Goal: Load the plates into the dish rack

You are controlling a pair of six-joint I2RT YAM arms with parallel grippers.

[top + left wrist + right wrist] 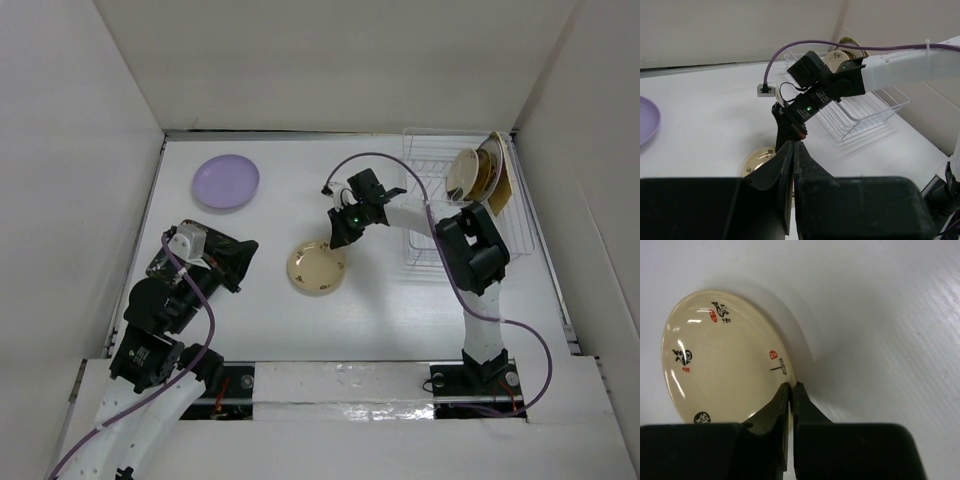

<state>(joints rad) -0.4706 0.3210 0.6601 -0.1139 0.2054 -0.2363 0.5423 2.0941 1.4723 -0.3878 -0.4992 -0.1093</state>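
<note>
Several red-black characters on the plate, legible only from right wrist.

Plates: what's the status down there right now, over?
Left hand shut, empty. Right hand pinching rim of patterned plate. Lavender plate waiting on table; dish rack partly loaded. Only right arm seen between plate and rack.

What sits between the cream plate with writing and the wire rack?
Only the right arm, spanning from the white wire dish rack to the round cream patterned plate; top view shows it.
</note>
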